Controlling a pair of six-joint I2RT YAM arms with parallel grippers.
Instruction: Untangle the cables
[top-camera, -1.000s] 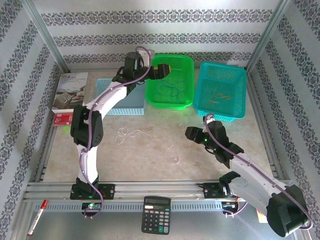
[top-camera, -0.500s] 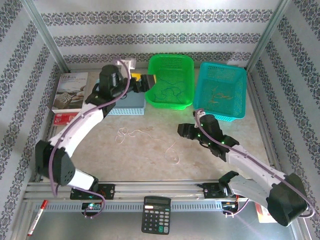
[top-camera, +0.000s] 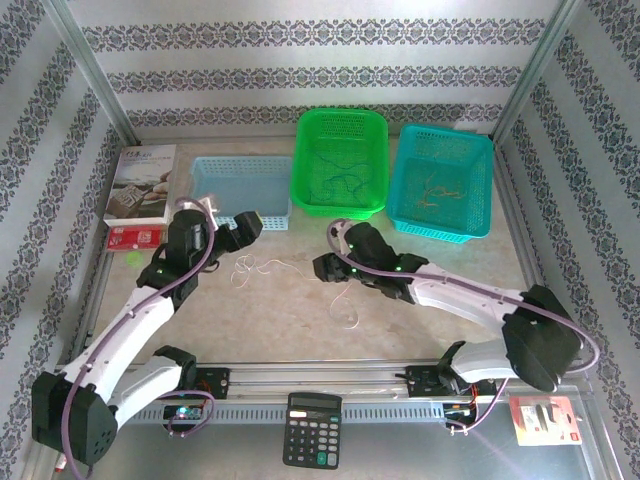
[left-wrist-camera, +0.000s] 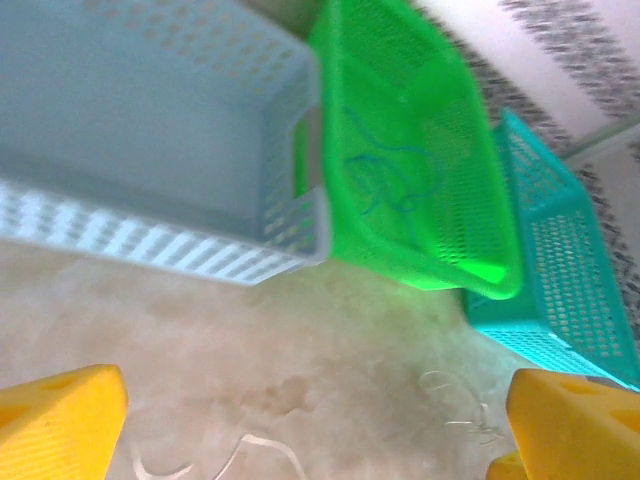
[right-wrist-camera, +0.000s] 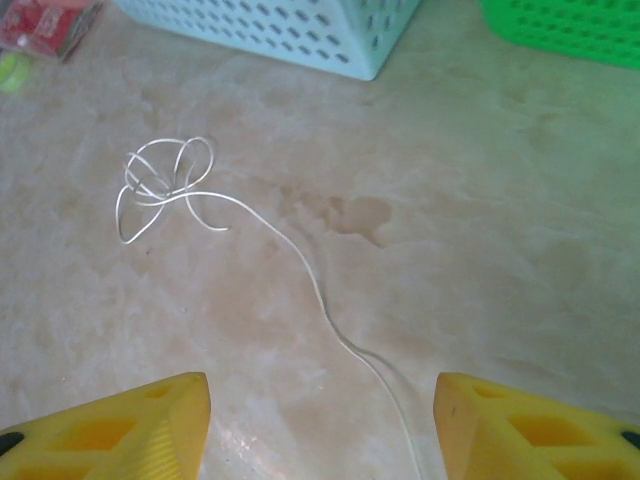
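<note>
From above, the white cable (top-camera: 256, 268) is lying on the table (top-camera: 270, 330) near centre frame, with its knotted loops to the left and a loose tail trailing down to the right. The left gripper (top-camera: 247, 224) is hovering just upper left of the knot and the right gripper (top-camera: 320, 266) is sitting by the tail. They are flanking it, I judge, so that each can take one end. Dark blue cables (top-camera: 335, 185) are resting in the green basket (top-camera: 340, 125) and tan cables (top-camera: 440, 190) in the teal basket (top-camera: 470, 150), seemingly already sorted.

The left wrist camera is showing what the overhead cannot: its yellow fingers (left-wrist-camera: 60, 420) are spread wide and holding nothing, with faint white strands at the bottom edge.

The right wrist camera is showing jaws apart and empty. The tail is running between them on the table, and at upper left the knot's separate loops are reading clearly.
</note>
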